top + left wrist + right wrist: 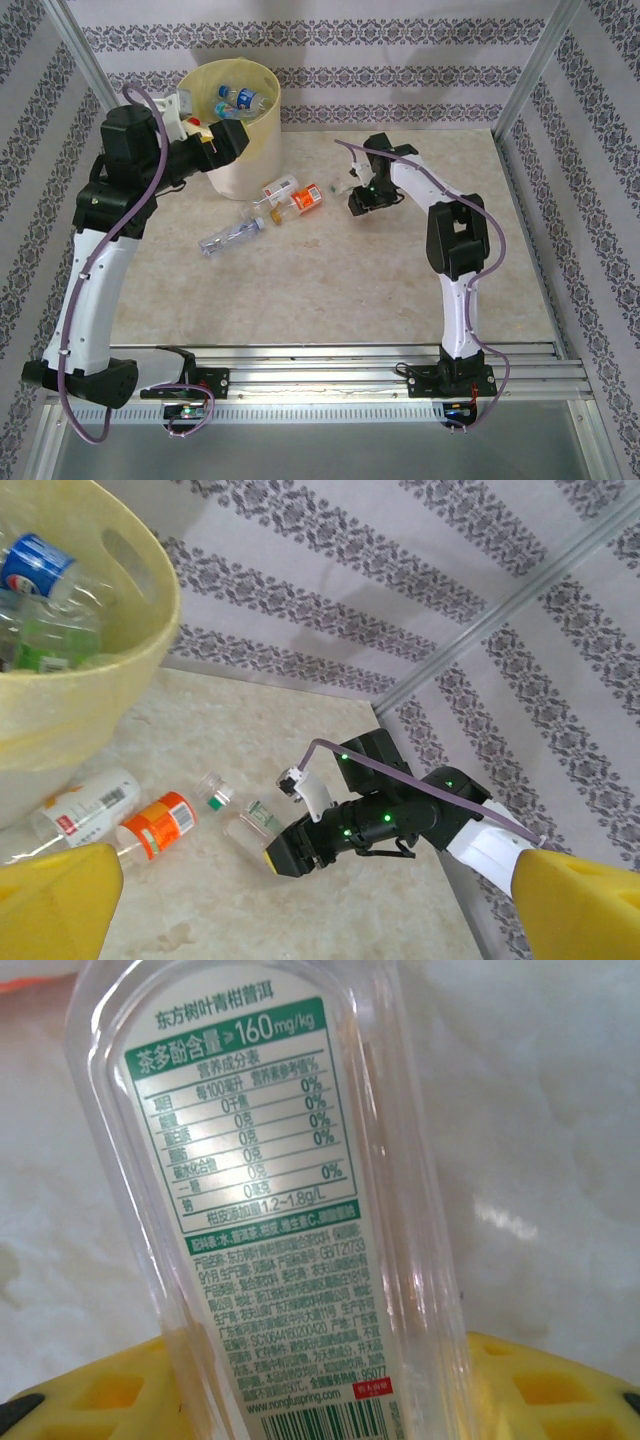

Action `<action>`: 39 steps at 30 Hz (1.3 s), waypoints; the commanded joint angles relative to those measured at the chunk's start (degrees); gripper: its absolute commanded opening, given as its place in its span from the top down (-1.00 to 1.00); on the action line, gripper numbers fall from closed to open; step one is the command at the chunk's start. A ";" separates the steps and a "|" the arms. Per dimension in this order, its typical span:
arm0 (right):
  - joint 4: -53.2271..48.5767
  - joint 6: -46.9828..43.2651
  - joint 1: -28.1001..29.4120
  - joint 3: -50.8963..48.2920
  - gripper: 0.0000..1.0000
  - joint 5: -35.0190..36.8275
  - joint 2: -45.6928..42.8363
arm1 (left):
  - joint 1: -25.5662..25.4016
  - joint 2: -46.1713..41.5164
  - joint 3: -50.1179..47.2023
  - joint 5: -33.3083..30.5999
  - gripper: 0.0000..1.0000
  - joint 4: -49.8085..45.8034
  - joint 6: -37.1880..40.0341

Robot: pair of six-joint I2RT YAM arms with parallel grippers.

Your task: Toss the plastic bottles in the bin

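The bin [255, 150] stands at the back left with several plastic bottles [240, 98] inside, also seen in the left wrist view as bottles [40, 565] behind the bin's rim [150, 630]. My left gripper [230, 140] hangs open beside the bin, its yellow fingers [55, 900] spread wide with nothing between them. My right gripper [358, 200] is shut on a clear bottle with a green-and-white label [270, 1210], low over the table. A green cap [215, 798] shows just past that grip; I cannot tell whether it belongs to the held bottle.
Three more bottles lie in front of the bin: a white-labelled one [280, 188], an orange-labelled one [305, 197] and a clear blue-tinted one [230, 235]. Patterned walls and metal posts close in the table on three sides.
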 commanded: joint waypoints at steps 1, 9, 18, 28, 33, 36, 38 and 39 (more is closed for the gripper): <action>2.28 1.55 0.50 -4.23 0.44 0.23 -6.15 | -2.17 0.35 -0.77 -0.20 -1.00 4.65 -2.29; 2.56 2.46 0.58 -11.58 0.46 1.33 -16.35 | -6.69 2.45 -4.41 -1.21 -1.00 7.71 -4.86; 2.30 5.54 1.28 -14.04 0.48 -0.96 -27.31 | -11.38 6.34 -7.40 -1.90 -1.00 11.47 -10.33; 4.95 10.34 3.16 -14.80 0.50 -6.40 -37.47 | -14.46 10.68 -9.80 0.67 -1.00 20.62 -17.52; 7.18 11.99 5.62 -16.26 0.50 -8.39 -41.25 | -15.64 12.94 -9.93 1.36 -1.00 23.40 -20.99; 8.30 13.05 7.25 -17.01 0.50 -9.47 -42.85 | -16.37 14.17 -9.64 0.84 -1.00 23.97 -22.12; 8.45 13.44 8.28 -17.46 0.50 -9.55 -43.50 | -16.65 14.77 -9.43 -0.18 -0.99 23.68 -22.86; 8.56 13.58 8.88 -17.65 0.50 -9.87 -43.73 | -16.79 15.06 -9.40 -0.59 -0.99 23.67 -23.16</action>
